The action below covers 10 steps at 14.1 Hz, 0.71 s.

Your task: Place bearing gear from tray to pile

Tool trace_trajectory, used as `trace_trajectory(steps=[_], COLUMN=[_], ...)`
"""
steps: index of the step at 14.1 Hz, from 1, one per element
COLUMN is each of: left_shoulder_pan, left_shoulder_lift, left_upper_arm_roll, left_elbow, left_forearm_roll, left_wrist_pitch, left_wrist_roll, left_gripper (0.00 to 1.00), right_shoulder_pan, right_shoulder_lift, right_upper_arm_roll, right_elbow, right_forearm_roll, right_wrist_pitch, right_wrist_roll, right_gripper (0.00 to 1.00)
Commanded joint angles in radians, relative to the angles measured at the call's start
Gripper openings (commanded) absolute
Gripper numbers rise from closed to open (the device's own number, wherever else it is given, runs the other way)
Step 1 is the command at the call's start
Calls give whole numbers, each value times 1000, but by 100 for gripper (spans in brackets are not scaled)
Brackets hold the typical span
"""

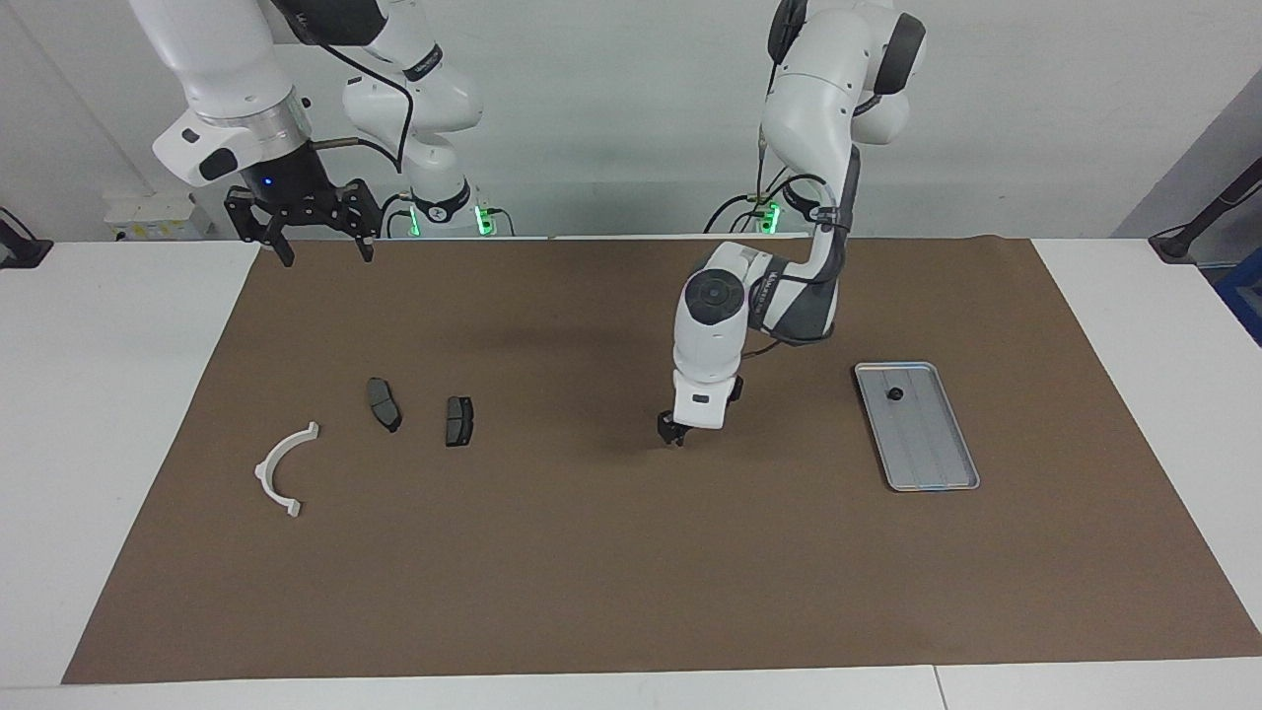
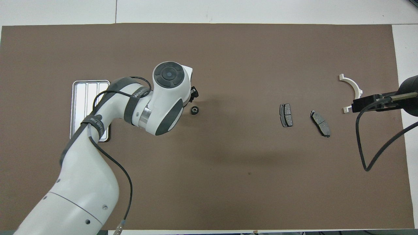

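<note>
The silver ridged tray (image 1: 927,449) lies toward the left arm's end of the table, and the left arm partly covers it in the overhead view (image 2: 81,98). A small black round bearing gear (image 1: 895,394) sits in the tray's end nearer the robots. A second black gear (image 2: 194,110) is on the brown mat between the tray and the pile, right at my left gripper (image 1: 672,434), which hangs low over it. The pile is a white semicircular bracket (image 1: 284,471) and two dark pads (image 1: 384,404) (image 1: 458,421). My right gripper (image 1: 325,251) waits open, high over the mat's edge.
The brown mat (image 1: 631,572) covers most of the white table. In the overhead view the right gripper (image 2: 356,106) and its cable overlap one end of the bracket (image 2: 352,85).
</note>
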Motion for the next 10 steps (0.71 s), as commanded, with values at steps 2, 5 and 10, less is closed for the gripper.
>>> trace_trajectory(steps=[2,5,10], left_shoulder_pan=[229,375,518], left_shoulder_lift=[-201,-229,-268], left_upper_arm_roll=[-10,-10,-12], left_elbow=[-174,-243,-343], left_forearm_roll=[5,2,0], left_wrist_pitch=[-61,-33,6], left_wrist_roll=[353,605,871], left_gripper=[100,100,93], right_shoulder_pan=[14,121,336], right_shoulder_lift=[-29,-16,115], right_upper_arm_roll=[3,3,3], right_elbow=[-29,-29,-26], right_forearm_roll=[22,24,30], right_wrist_pitch=[-3,12,179], right_wrist_roll=[118,322,739], right_gripper=[100,100,100])
